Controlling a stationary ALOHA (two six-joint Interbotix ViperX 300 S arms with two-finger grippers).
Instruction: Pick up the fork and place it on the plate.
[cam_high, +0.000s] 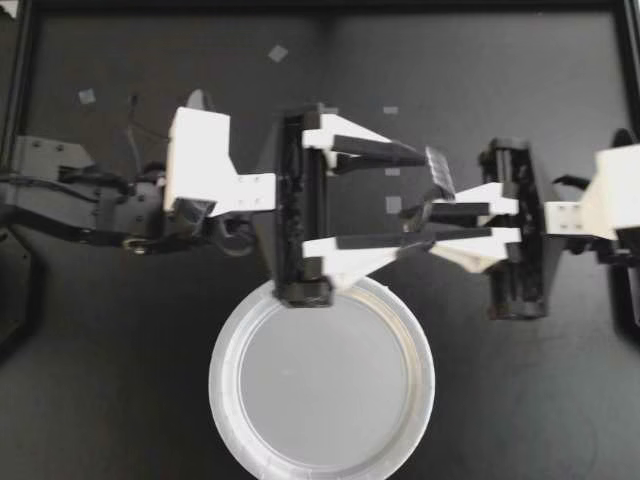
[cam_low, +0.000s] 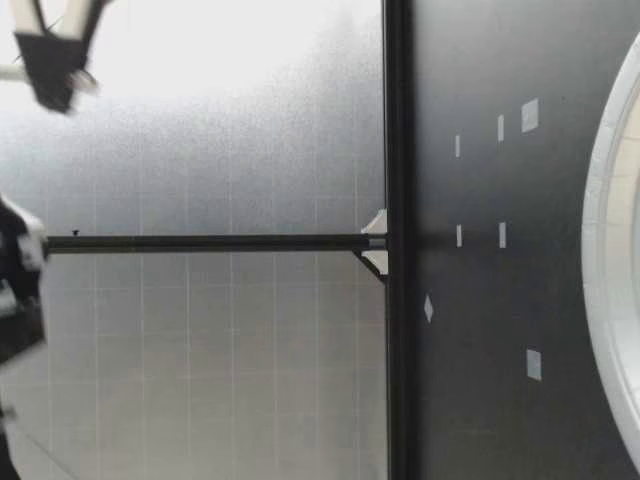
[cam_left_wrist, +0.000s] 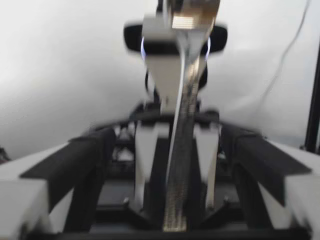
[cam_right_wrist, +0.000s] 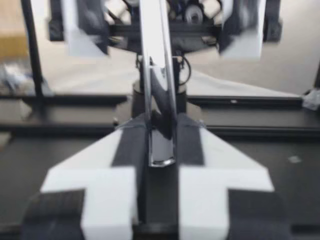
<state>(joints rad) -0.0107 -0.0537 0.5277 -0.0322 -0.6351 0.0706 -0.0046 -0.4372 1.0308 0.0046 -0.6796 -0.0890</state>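
Note:
The metal fork (cam_high: 440, 172) is held above the table, between my two grippers. My right gripper (cam_high: 430, 225) comes in from the right and is shut on the fork; in the right wrist view the fork's handle (cam_right_wrist: 159, 115) is clamped between both fingers. My left gripper (cam_high: 422, 197) faces it with its jaws wide open on either side of the fork, touching nothing. From the left wrist the fork (cam_left_wrist: 182, 140) stands free in the middle of the gap. The white paper plate (cam_high: 222, 380) lies on the table below the left gripper, with nothing on it.
Small pale tape marks (cam_high: 278, 53) dot the dark table. A black frame rail (cam_low: 398, 240) borders the table's far edge. The plate's rim (cam_low: 607, 250) is close to the low camera.

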